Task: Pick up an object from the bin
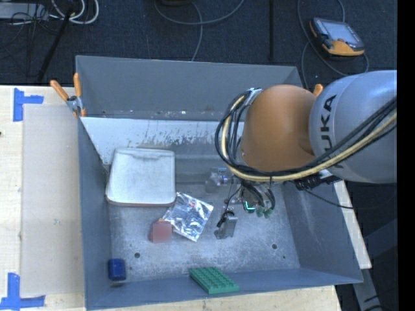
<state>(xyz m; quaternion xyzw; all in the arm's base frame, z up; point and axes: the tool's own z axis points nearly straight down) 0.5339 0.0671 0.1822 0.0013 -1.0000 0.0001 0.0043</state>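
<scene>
My gripper [226, 225] hangs below the orange wrist cover, low over the bin floor right of centre, with a dark fingertip just above the floor. A crinkled silver foil packet [188, 216] lies just to its left, near but apart from the fingertip. A small reddish-brown block [160, 231] rests against the packet's left lower corner. Nothing shows between the fingers.
A white rectangular tray-like lid [142, 176] lies at the left back of the floor. A small blue block [117, 269] sits in the front left corner, and a green studded plate [213, 280] leans at the front wall. The arm covers the bin's right back.
</scene>
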